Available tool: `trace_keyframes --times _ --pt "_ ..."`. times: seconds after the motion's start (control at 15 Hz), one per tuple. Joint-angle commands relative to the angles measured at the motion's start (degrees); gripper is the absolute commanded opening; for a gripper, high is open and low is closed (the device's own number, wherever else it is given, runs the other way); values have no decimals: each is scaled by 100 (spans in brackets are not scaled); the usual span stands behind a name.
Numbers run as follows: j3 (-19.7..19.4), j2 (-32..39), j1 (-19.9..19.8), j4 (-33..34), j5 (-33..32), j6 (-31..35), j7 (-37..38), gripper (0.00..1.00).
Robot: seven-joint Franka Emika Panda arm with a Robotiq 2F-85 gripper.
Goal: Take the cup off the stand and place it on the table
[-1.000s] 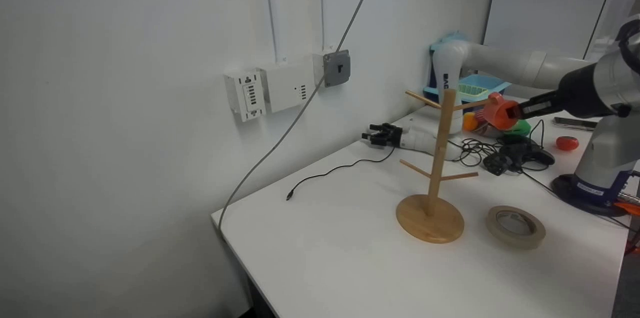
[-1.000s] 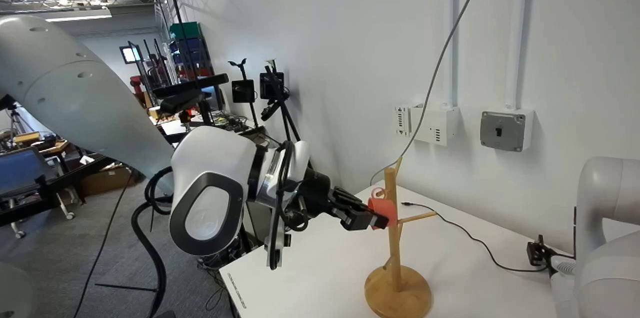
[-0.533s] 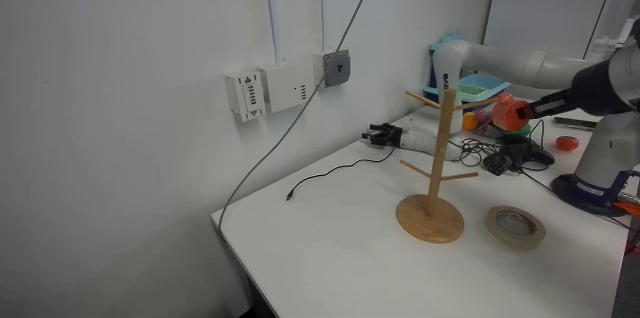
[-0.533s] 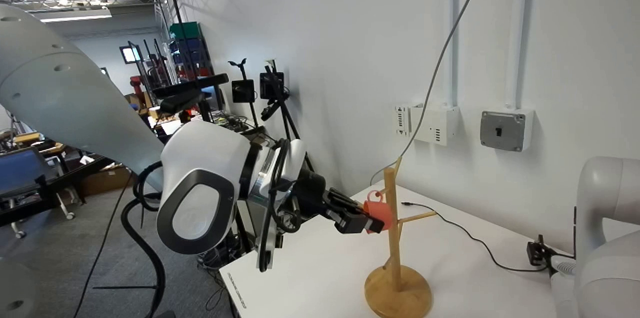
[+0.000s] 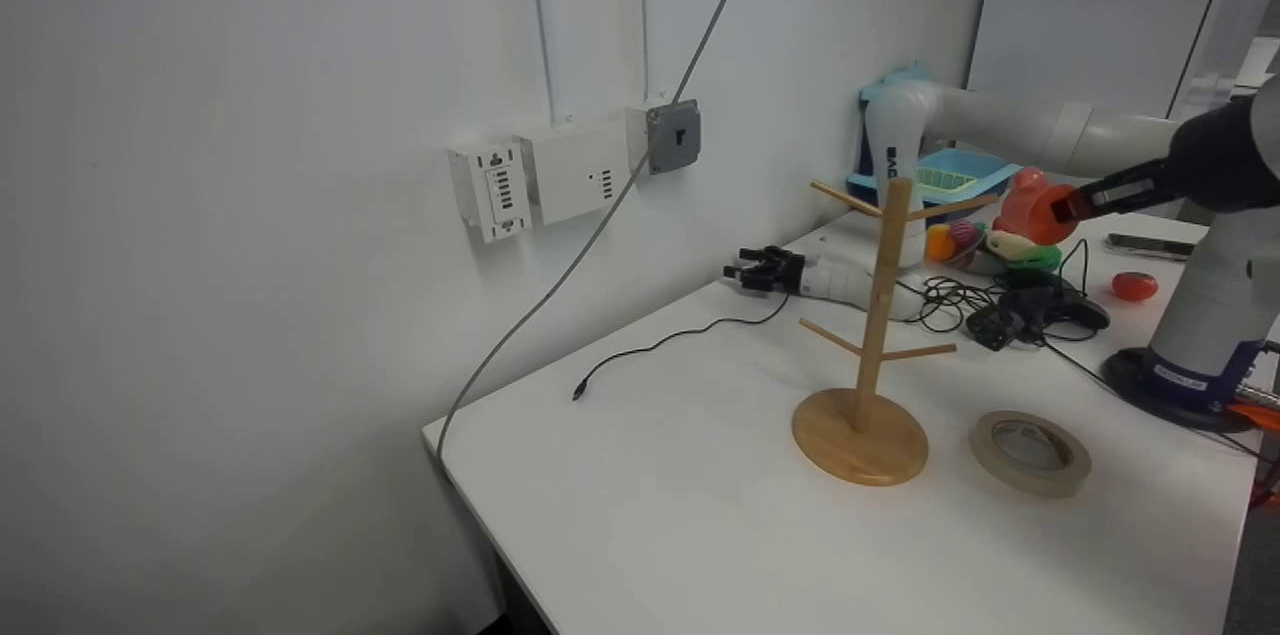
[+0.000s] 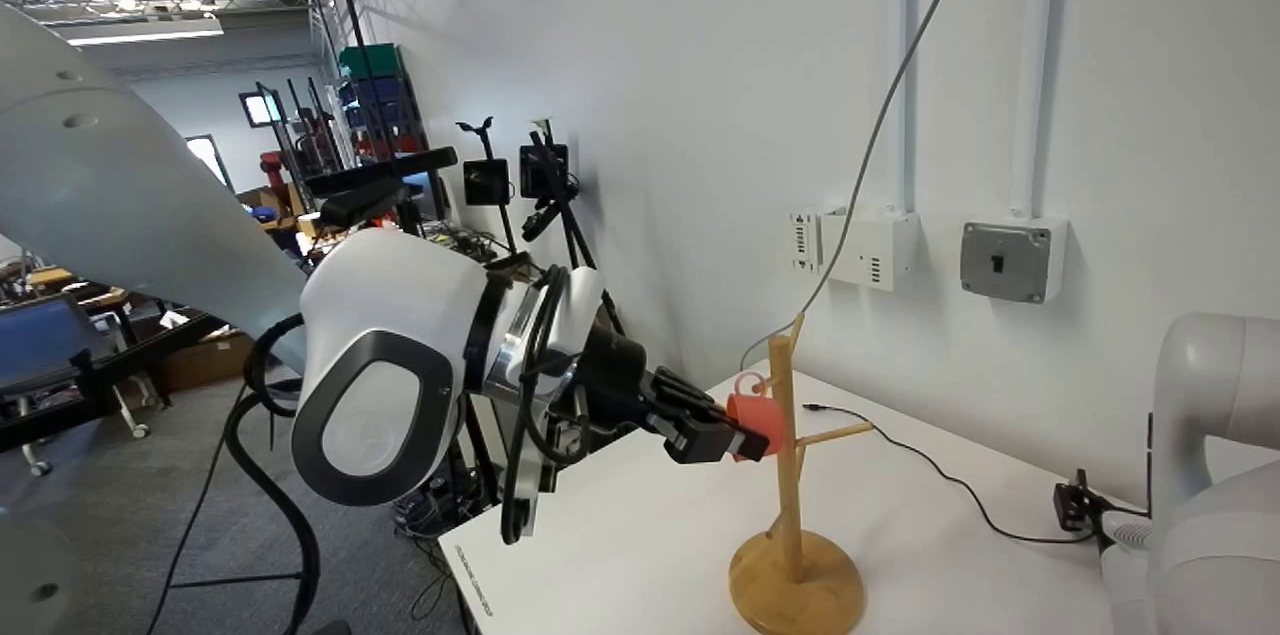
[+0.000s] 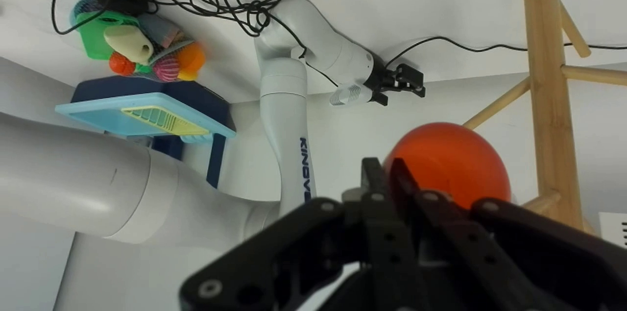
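Pinching cup (image 7: pixel 455 161), one pincer (image 7: pixel 386 166) fingertip (image 7: pixel 404 176) inside

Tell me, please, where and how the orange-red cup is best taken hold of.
I would pinch the cup by its rim wall, coming from the open side, as the gripper does: the mouth faces it, so the jaws can probably straddle the wall, while the handle points up, away from the grip.

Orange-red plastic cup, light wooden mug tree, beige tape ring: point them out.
Orange-red plastic cup (image 6: pixel 758 417), in an exterior view: side wall, below the handle.
Light wooden mug tree (image 5: pixel 881 300), in an exterior view: pole, between upper and lower pegs.
Beige tape ring (image 5: pixel 1038 483), in an exterior view: near side.
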Motion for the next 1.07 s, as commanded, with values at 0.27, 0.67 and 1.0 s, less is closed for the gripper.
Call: trace_keyframes --times 0.27,0.67,1.0 --pt "-993 216 721 -52 -281 -321 -179 2" --pt "-1904 271 1277 -22 -639 -578 -261 2" --pt "-2880 444 1922 25 -984 -987 -451 2"
